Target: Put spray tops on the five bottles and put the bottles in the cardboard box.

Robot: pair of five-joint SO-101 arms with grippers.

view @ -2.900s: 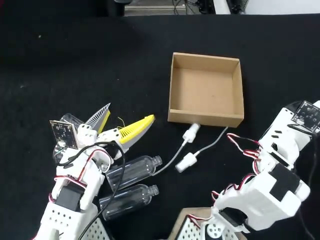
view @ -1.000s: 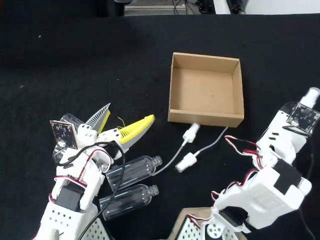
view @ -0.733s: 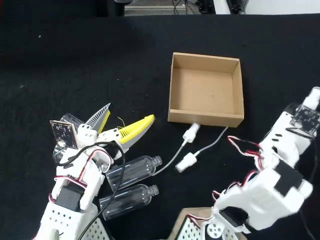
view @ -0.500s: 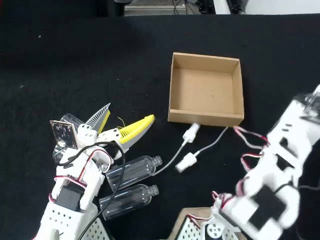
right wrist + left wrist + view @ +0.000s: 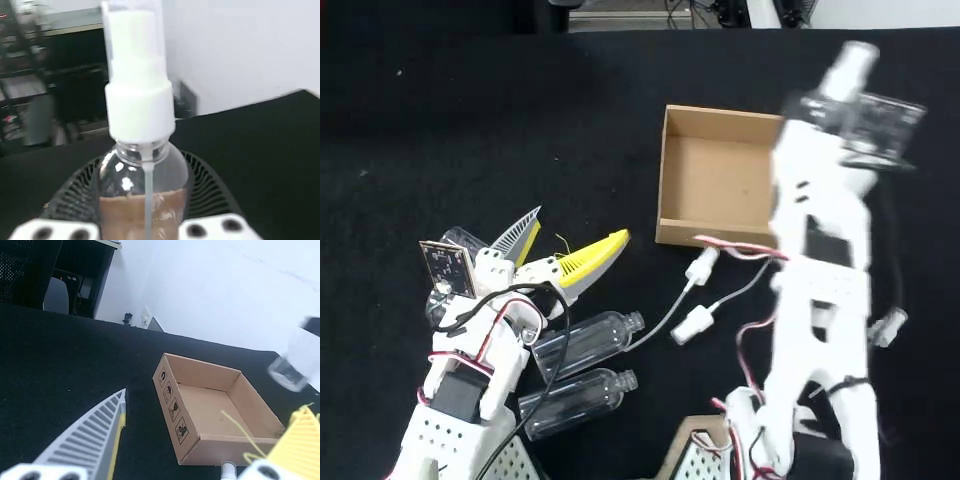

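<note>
high view: the cardboard box (image 5: 720, 175) shows a bare floor; a capped bottle (image 5: 847, 65) hangs above its right wall. the left tool (image 5: 578, 226) gapes wide by two bottles (image 5: 588, 340) lying on the counter (image 5: 470, 120).
left wrist view: the box floor is bare.
right wrist view: the right tool (image 5: 142, 210) clamps that capped bottle.

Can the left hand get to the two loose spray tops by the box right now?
Probably yes: the left hand is open, only bare cloth lies between it and the tops, and the right arm stands just beyond them.
</note>
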